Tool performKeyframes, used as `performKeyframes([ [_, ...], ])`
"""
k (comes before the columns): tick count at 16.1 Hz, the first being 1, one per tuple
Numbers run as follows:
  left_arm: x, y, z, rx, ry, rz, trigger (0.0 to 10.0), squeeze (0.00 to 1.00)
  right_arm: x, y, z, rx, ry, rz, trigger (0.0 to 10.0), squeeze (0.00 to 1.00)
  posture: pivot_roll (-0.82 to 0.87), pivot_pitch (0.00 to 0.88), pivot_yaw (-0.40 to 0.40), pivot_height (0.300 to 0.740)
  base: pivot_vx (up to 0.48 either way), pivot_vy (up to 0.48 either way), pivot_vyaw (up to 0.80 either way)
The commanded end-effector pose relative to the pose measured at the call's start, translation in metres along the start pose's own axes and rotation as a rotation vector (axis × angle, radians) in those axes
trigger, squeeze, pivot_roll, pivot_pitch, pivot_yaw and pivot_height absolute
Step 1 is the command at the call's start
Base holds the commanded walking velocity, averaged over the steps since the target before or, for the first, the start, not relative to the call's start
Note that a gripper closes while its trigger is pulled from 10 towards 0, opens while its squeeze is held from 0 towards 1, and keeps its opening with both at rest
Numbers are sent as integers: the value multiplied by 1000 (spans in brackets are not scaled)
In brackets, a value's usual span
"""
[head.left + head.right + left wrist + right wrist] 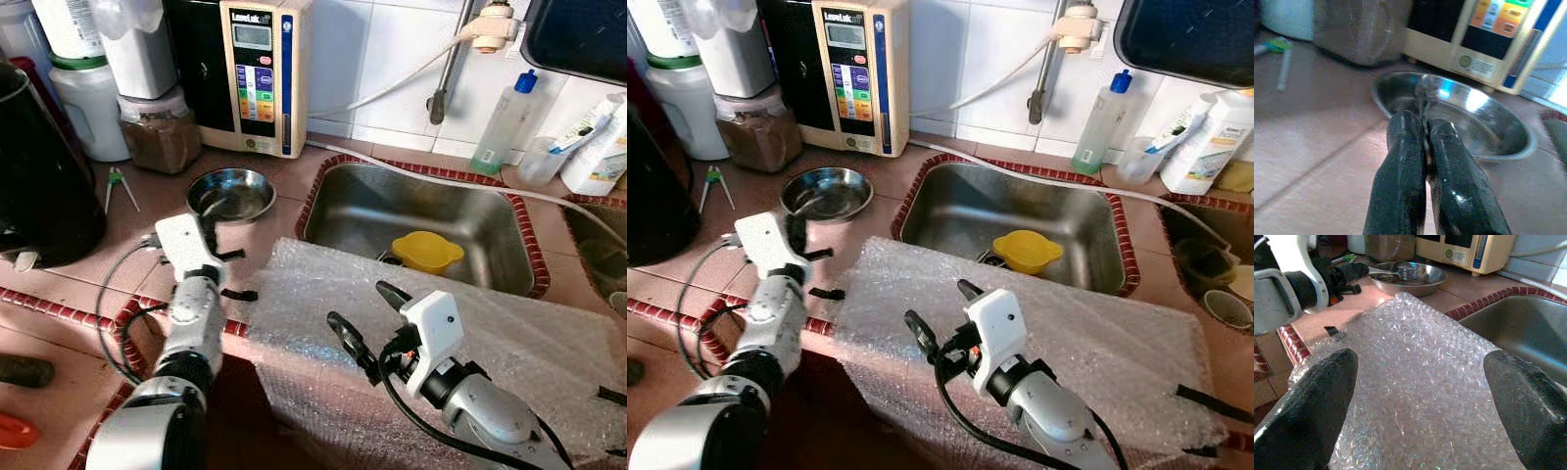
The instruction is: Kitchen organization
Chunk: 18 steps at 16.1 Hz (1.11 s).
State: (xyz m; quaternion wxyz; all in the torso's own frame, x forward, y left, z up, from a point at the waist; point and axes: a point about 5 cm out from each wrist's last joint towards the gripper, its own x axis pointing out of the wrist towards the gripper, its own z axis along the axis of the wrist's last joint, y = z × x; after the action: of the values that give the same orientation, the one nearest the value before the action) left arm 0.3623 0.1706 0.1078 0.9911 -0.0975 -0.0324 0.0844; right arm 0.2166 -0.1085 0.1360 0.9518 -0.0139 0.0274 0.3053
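Note:
A shallow steel bowl (233,194) sits on the pink tiled counter to the left of the sink. My left gripper (210,227) is at the bowl's near rim. Its fingers (1400,161) are shut on a thin metal utensil (1393,270), whose far end lies inside the bowl (1422,281). My right gripper (357,304) hovers open over a sheet of bubble wrap (549,343). The sheet is spread on the counter in front of the sink, and nothing is between that gripper's fingers (1312,396).
The steel sink (372,211) holds a yellow lid-like piece (426,251). A water ioniser (260,73), a jar of brown powder (157,132) and a black appliance (39,166) stand at the back left. Bottles (505,122) line the back right. A hose runs along the sink's far rim.

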Motion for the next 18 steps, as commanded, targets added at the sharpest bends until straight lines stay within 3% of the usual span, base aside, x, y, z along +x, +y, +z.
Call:
performKeyframes([
  [1,4,2,8,15,-24,17,0,0,0,-4,0,-13,1,-13,10000,0,-30,0,-7,740,0,0,0],
  [5,9,3,22,3,-87,-21,0,0,1,-4,-1,-15,1,-19,10000,0,-25,0,-4,740,0,0,0],
  [7,10,-13,35,-44,-157,-108,0,0,2,-6,-2,-18,1,-20,10000,0,-11,0,-6,740,0,0,0],
  [11,7,-35,38,-62,-178,-243,0,0,4,-7,-2,-25,4,-19,10000,0,-10,0,-8,740,0,0,0],
  [13,0,-46,28,-8,-144,-354,0,0,3,-8,-4,-30,12,-27,10000,0,-14,0,-7,740,0,0,0],
  [16,-4,-40,14,63,-77,-341,0,0,2,-8,-5,-37,20,-30,10000,0,-20,0,-5,740,0,0,0],
  [18,-5,-27,7,129,-43,-267,0,0,0,-8,-7,-37,27,-36,10000,0,-22,0,-3,740,0,0,0],
])
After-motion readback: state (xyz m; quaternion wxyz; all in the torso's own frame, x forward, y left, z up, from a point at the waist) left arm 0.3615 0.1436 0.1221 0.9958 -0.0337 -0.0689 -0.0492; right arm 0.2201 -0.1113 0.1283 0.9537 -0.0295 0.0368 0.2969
